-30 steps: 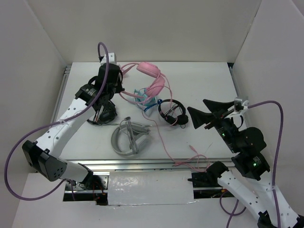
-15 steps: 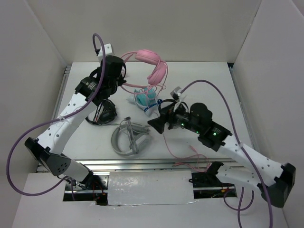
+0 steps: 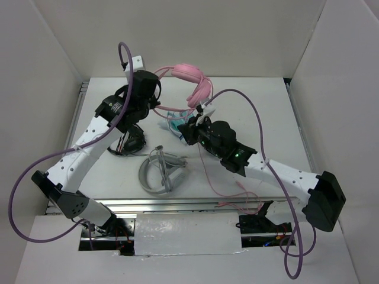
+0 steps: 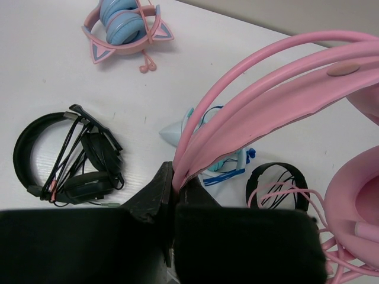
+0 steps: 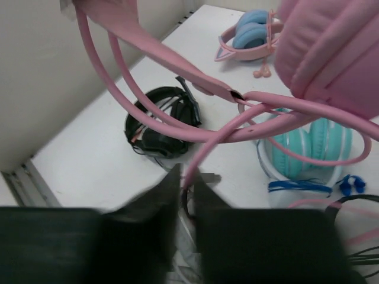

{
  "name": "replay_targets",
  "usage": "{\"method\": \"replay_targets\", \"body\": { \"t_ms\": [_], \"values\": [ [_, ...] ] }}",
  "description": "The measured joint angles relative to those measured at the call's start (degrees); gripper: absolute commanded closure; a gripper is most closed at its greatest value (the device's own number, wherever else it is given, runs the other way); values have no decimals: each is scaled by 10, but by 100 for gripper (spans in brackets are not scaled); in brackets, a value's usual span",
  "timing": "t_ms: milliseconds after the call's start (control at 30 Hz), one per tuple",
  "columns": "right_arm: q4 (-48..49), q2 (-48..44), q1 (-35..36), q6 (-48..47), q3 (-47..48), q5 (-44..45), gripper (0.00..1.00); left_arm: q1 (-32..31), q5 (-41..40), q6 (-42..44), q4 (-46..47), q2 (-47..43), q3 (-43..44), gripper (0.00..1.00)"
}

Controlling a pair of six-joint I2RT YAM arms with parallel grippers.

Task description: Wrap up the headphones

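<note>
The left gripper [image 4: 176, 177] is clenching the pink headband [image 4: 266, 77] of the large all-pink padded over-ear headphones [image 4: 355, 189], holding them up off the white table [image 3: 278, 100], just behind the small turquoise headphones [image 3: 175, 123]. The right gripper [image 5: 186, 177], beside that turquoise pair, is straddling the thin pink cable [image 5: 204, 151]; I cannot tell whether it is pinching it.

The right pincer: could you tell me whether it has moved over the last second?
Yes; the right pincer swung left, away from the table's right edge.
</note>
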Motion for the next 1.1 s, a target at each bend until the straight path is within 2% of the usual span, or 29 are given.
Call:
{"method": "replay_targets", "body": {
  "t_ms": [200, 533, 667, 767, 900, 1033, 1100],
  "values": [
    [-22, -47, 5, -6, 1, 10, 100, -1, -18, 1, 0, -5, -1, 100],
    [-138, -351, -18, -3, 12, 85, 100, 0, -44, 0, 2, 0, -33, 100],
    [-186, -443, -49, 22, 14, 195, 100, 7, -46, -1, 0, 3, -33, 100],
    [-257, -458, -67, 66, 28, 306, 100, 16, -51, -1, 0, 3, -33, 100],
    [-408, -445, -85, 185, 56, 459, 100, 25, -67, 2, -5, 4, -28, 100],
    [-511, -423, -103, 283, 49, 518, 85, 27, -69, 19, 6, 6, -12, 100],
    [-540, -409, -118, 325, 26, 522, 85, 27, -60, 36, 22, 6, -7, 100]
  ]
}}
